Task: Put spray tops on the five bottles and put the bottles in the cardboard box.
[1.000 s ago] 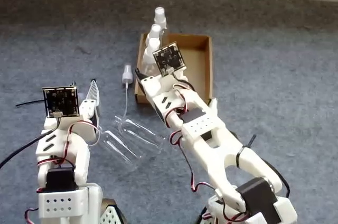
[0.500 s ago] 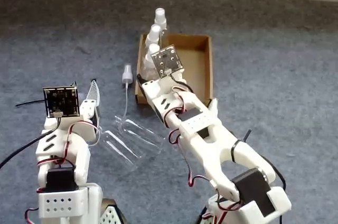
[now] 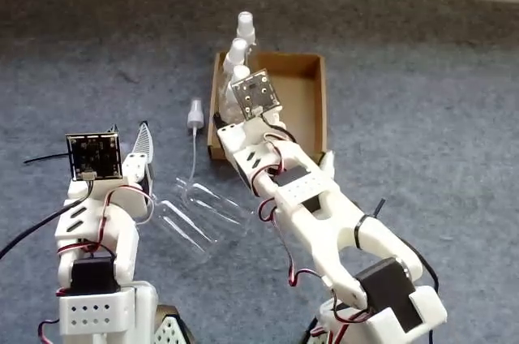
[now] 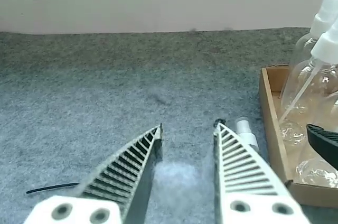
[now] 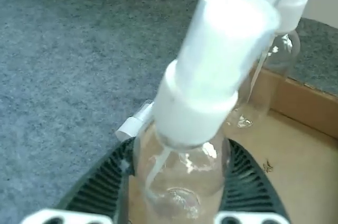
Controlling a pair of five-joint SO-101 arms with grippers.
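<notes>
My right gripper (image 5: 178, 182) is opening around a clear bottle (image 5: 182, 174) with a white spray top (image 5: 216, 71), upright at the left side of the cardboard box (image 3: 304, 96). Two more topped bottles (image 3: 240, 36) stand along that side, behind it. A loose spray top (image 3: 195, 115) with its tube lies on the carpet left of the box. Two clear bottles without tops (image 3: 203, 212) lie nearer the arms. My left gripper (image 4: 187, 126) is open and holds nothing. It is well above the carpet, with the spray top (image 4: 246, 130) just past its fingertips.
Grey carpet covers the whole table. The right half of the box floor (image 3: 296, 109) is bare. The box wall (image 4: 273, 129) stands to one side of my left gripper. A thin black cable (image 3: 45, 157) lies left of the left arm.
The right arm has barely moved, with the bottle still in its gripper. The left arm and the loose parts have not moved.
</notes>
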